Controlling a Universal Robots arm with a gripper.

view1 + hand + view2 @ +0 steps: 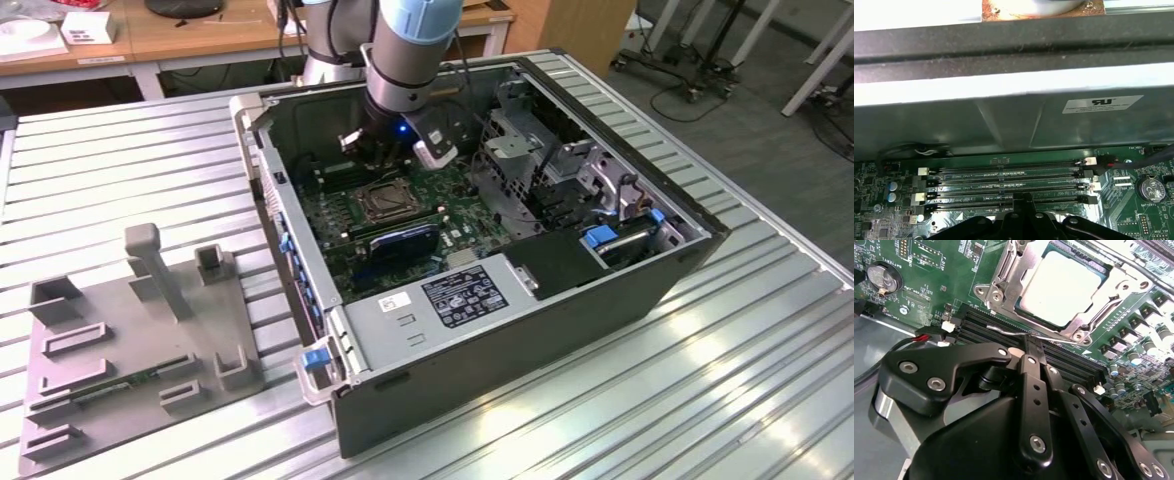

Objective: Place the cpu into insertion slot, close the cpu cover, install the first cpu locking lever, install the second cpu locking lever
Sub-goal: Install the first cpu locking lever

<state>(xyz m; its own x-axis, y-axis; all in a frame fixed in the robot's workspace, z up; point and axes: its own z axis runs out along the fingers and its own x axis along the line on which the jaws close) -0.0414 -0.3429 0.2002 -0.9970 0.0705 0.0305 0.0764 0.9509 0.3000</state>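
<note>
The black tool [1030,352] on the grey and blue robot arm [407,50] hangs inside the open black computer case [534,290], which lies on the ribbed metal table [747,380]. In the second wrist view its two fingers [1034,390] stand narrow, pressed together with nothing between them, their tips just above a thin silvery wire lever [1019,332] that runs along the edge of the socket. Most of the tool body is cut off at the edge of that view.

The small square chip with a silvery-grey metal top [1061,287] sits in the square socket with a silvery metal rim [999,295] on the green circuit board [929,285]. The thin silvery frame plate [1114,287] lies down around the chip, whose far corner is cut off. In the exterior view the socket is small and dark, and I cannot make out the chip there.

Four long black memory slots [1004,187] lie side by side in the first wrist view, partly hidden by the tool. One round coin battery [1150,189] sits near them. A grey plastic fixture tray [127,340] rests on the table at the exterior view's left.
</note>
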